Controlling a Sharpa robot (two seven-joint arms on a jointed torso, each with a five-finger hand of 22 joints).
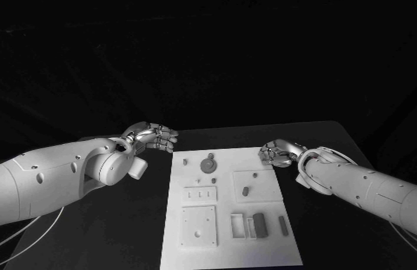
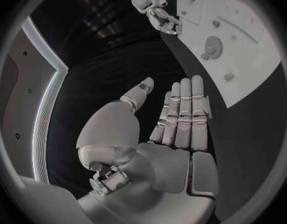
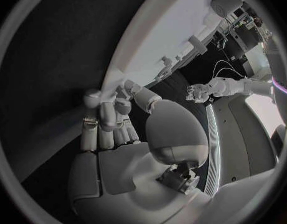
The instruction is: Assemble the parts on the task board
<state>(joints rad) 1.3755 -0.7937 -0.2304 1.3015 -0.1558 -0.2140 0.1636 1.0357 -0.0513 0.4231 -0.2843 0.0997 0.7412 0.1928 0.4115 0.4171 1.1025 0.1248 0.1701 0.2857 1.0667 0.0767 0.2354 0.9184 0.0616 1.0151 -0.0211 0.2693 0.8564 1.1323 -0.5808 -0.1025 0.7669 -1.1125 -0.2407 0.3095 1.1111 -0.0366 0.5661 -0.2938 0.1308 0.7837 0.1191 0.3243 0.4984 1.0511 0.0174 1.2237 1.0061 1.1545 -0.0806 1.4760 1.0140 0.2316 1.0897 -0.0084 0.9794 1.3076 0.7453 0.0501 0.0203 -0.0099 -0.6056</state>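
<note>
The right hand (image 1: 278, 154) sits just off the board's (image 1: 228, 252) far right corner, nearer the parts (image 1: 260, 225) than the left hand (image 1: 153, 137) — right fingers curled on nothing, left fingers straight, empty.

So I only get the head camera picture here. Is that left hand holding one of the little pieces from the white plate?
Observer: No. The left wrist view looks straight along the left hand, and it holds nothing. Its fingers lie straight and side by side, with the thumb apart from them.
Operator: And the right one? From up here it just looks like a fist.
Observer: The right wrist view shows the right hand from behind. The fingers are curled in, and nothing is between them.
</note>
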